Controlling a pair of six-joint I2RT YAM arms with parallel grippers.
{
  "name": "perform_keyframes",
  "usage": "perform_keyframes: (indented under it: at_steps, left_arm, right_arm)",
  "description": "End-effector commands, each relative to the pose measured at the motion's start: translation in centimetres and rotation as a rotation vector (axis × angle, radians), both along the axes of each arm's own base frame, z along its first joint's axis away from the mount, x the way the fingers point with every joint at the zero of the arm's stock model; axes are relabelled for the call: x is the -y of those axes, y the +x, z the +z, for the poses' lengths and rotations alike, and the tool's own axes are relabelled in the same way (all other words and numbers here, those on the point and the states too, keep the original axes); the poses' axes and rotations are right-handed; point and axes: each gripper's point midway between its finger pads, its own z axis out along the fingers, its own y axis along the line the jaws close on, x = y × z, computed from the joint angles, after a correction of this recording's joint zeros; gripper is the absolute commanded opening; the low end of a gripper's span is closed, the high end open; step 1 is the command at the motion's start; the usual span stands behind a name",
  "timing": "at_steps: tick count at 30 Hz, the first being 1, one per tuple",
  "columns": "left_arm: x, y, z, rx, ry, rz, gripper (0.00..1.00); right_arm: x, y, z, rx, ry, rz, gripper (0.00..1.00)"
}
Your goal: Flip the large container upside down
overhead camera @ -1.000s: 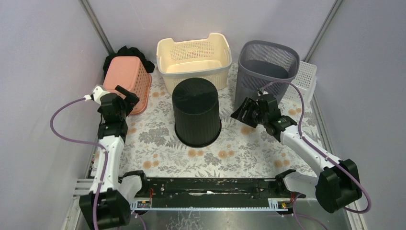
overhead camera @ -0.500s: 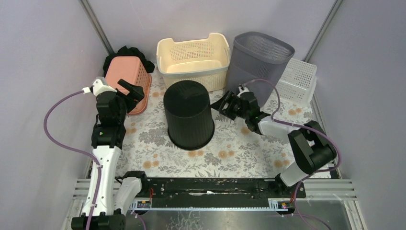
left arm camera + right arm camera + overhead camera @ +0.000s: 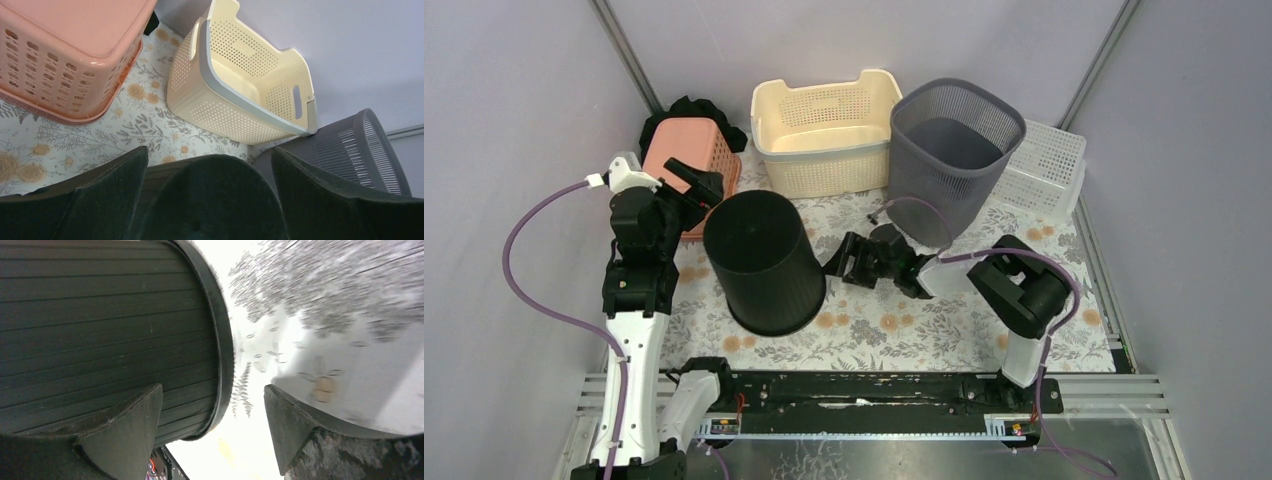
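Observation:
The large container, a black ribbed bin [image 3: 764, 262], stands with its closed base up. My left gripper [image 3: 699, 185] is open just above its upper left edge. In the left wrist view, the fingers [image 3: 100, 195] stand either side of the bin's base [image 3: 215, 200] without touching it. My right gripper [image 3: 839, 262] is open, low beside the bin's lower right rim. In the right wrist view the bin's wall [image 3: 100, 315] fills the left, and its rim runs down between the fingers [image 3: 295, 425], apart from both.
An upturned pink basket [image 3: 689, 160] sits at the back left with black cloth [image 3: 689, 108] behind it. A cream basket [image 3: 829, 125], a grey mesh bin [image 3: 954, 150] and a white crate [image 3: 1049, 170] line the back. The arms' rail [image 3: 864, 395] runs along the near edge.
The black bin has slid left. My right arm has folded in and followed it with wider jaws. The grey mesh bin has shifted left.

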Motion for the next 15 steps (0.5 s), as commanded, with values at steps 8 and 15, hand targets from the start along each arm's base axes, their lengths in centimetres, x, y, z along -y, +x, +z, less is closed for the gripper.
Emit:
perform_keyframes:
  at_steps: [8, 15]
  left_arm:
    - [0.8, -0.5, 0.3, -0.029, 0.034, -0.058, 1.0]
    - [0.7, -0.7, 2.3, 0.021, 0.042, -0.052, 1.0]
  right_arm:
    - [-13.6, -3.2, 1.9, 0.002, 0.17, 0.152, 0.81]
    - [-20.6, -2.4, 3.1, 0.028, 0.247, 0.267, 0.81]
